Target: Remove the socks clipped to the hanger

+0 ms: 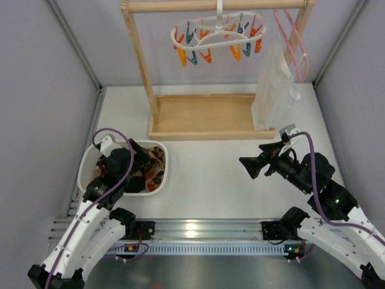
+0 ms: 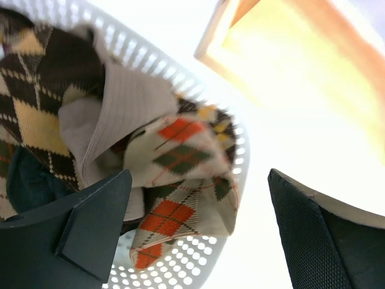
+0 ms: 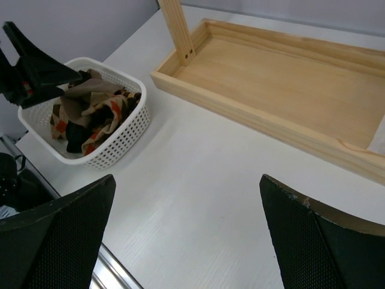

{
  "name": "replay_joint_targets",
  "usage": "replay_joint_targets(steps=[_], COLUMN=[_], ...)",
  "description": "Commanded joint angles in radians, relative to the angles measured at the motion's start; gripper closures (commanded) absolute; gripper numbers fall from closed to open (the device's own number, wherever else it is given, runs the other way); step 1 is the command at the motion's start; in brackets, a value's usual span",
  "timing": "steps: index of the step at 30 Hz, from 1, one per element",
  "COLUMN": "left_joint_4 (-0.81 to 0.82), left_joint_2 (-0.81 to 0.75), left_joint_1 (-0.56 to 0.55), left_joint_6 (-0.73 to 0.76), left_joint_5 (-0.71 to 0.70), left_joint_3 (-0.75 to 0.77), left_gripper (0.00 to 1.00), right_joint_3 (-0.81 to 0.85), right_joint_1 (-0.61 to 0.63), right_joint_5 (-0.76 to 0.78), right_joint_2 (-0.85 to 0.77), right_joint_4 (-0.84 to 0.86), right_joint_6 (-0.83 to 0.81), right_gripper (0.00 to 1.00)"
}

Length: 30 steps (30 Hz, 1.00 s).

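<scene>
Both grippers splayed wide and empty, with the socks heaped in the basket

The left gripper [image 2: 197,180] hangs over the white basket [image 1: 86,168] with its jaws fully apart, gripping nothing. The argyle socks [image 2: 180,150] lie piled just beneath it, and contact cannot be told. The left arm is folded, wrist tipped down. The right gripper [image 3: 187,180] is equally wide and holds nothing, above the table [image 1: 204,171] — its arm bent, pointing left. The hanger [image 1: 219,36] dangles from the wooden rack [image 1: 207,114], well apart from both.
</scene>
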Motion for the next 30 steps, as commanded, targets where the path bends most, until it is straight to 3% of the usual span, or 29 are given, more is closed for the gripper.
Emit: replay_joint_targets(steps=[1,5,9,12,17,22,25,30], left_joint_4=[-0.044,-0.068,-0.136,-0.191,-0.202,-0.200,-0.190,-0.081], left_joint_2=[-0.051,-0.045,0.021,0.027,-0.060,-0.152,-0.208,-0.301], left_joint_1=[0.004,0.004,0.004,0.004,0.004,0.004,-0.018,-0.030], left_joint_6=[0.038,0.142,0.297,0.375,0.563,0.652,0.638,0.612], left_joint_5=[-0.008,0.097,0.211,0.199,0.246,0.174,0.144,0.137], left_joint_3=[0.085,0.186,0.352,0.411,0.480,0.465,0.434,0.301], left_gripper=[0.02,0.02,0.02,0.02,0.01,0.01,0.01,0.01], right_joint_3=[0.015,0.012,-0.036,-0.054,0.008,0.169,0.252,0.234], right_joint_1=[0.012,0.011,0.012,0.013,0.012,0.011,0.011,0.011], right_joint_5=[0.050,0.139,0.476,0.618,0.635,0.681,0.679,0.681], right_joint_2=[0.000,0.006,-0.017,-0.042,-0.080,-0.100,-0.120,-0.206], right_joint_4=[-0.022,-0.034,-0.049,-0.096,-0.222,-0.366,-0.443,-0.425], right_joint_6=[-0.009,-0.001,0.071,0.091,0.073,0.004,-0.032,-0.105], right_gripper=[0.00,0.00,0.01,0.01,0.01,0.00,0.01,0.01])
